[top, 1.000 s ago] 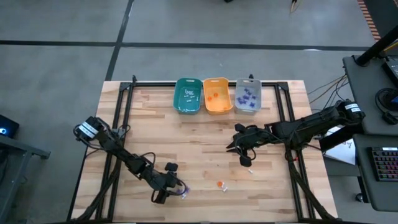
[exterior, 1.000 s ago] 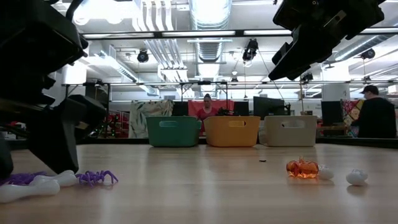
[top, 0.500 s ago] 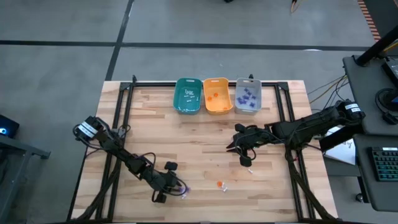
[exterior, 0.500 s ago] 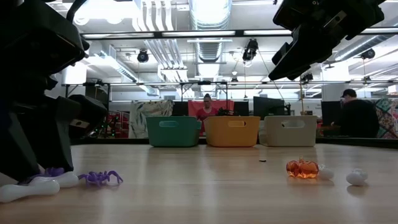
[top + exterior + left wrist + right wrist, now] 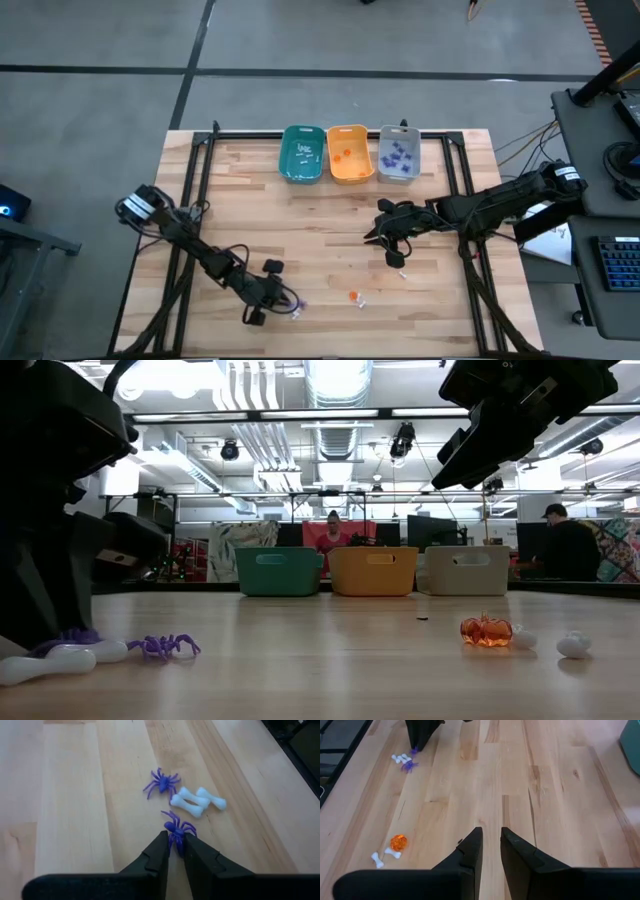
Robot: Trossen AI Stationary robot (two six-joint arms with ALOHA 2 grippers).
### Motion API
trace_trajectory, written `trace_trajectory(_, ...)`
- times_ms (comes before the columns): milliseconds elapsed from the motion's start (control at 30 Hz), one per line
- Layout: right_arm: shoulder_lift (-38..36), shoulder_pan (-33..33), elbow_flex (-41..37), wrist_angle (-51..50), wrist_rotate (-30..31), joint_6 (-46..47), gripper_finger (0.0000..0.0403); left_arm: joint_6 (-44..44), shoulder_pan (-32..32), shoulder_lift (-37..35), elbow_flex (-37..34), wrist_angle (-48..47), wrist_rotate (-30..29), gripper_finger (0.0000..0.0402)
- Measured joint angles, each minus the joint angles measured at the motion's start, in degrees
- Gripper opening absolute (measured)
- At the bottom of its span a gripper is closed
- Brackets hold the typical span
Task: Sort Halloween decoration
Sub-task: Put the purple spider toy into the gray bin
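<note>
- My desk [image 5: 330,230] carries everything; on the overhead view the 3 bins sit at its 12 o'clock edge: teal bin [image 5: 301,153], orange bin [image 5: 349,153], grey bin [image 5: 399,155], each with a few trinkets already inside.
- My right pincer [image 5: 397,258] hangs above the desk toward 3 o'clock, its fingers a narrow gap apart with nothing between them.
- My left pincer [image 5: 173,841] is down at about 7 o'clock, nearly closed and pinching a purple spider [image 5: 177,829] by its rear end.
- Loose decoration: a second purple spider [image 5: 162,782] and 3 white bones [image 5: 197,802] lie just beyond the gripped one; an orange pumpkin [image 5: 398,842] with 2 more bones [image 5: 385,856] sits near 6 o'clock.
- Risks, as I judge them: the hold is only on the spider's tail, so it could slip free on the lift. Its legs lie close to the nearest bone and might drag it along. A purple piece landing in the wrong bin would spoil the sort.
</note>
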Motion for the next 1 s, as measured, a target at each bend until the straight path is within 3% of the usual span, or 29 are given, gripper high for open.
trace_trajectory(433,0.00,0.00,-0.02,0.20,0.04,1.69,0.0057,0.04,-0.07,-2.61,-0.13,-1.42,-2.04,0.0037)
trace_trajectory(800,1.23,0.00,-0.07,5.21,0.10,15.76,0.0057,4.62,0.00,-5.93,0.00,-2.23,-18.48,0.0037)
trace_trajectory(1000,9.60,-0.02,-0.07,14.31,-0.07,20.22,0.0089,6.16,0.18,-6.01,0.29,-1.92,-24.28,0.0037)
